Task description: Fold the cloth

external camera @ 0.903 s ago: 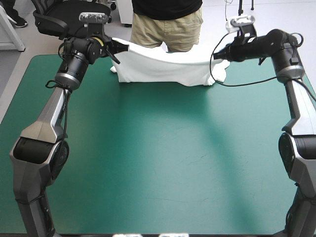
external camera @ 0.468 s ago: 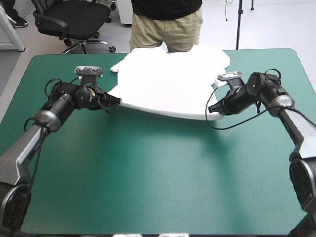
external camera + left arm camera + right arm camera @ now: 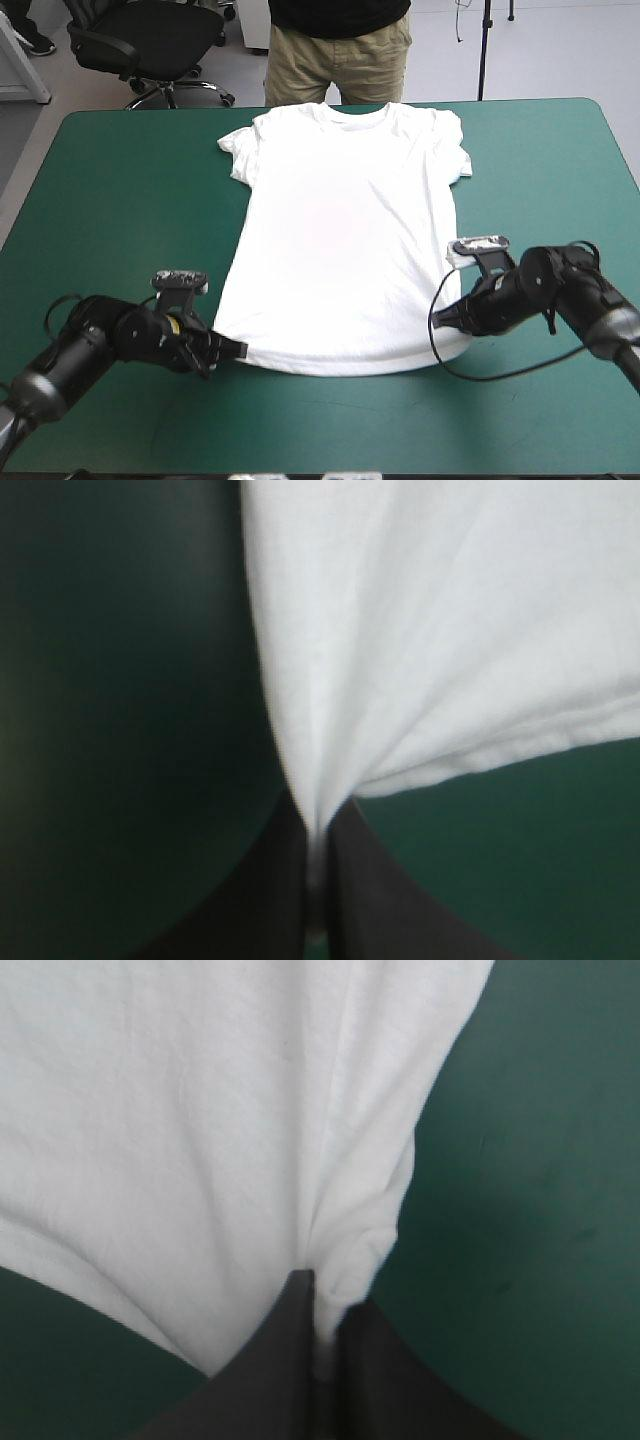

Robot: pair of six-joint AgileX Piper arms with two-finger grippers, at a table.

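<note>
Lying flat, T-shirt [image 3: 345,230], teal-green cover [image 3: 120,180], hem pinched

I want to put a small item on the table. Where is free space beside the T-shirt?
Bare teal-green cover lies between the T-shirt and the table's left edge, and likewise toward the right edge. A narrower strip runs between hem and near edge. Crowded: the hem's corners, where the left gripper and right gripper pinch it.
</note>
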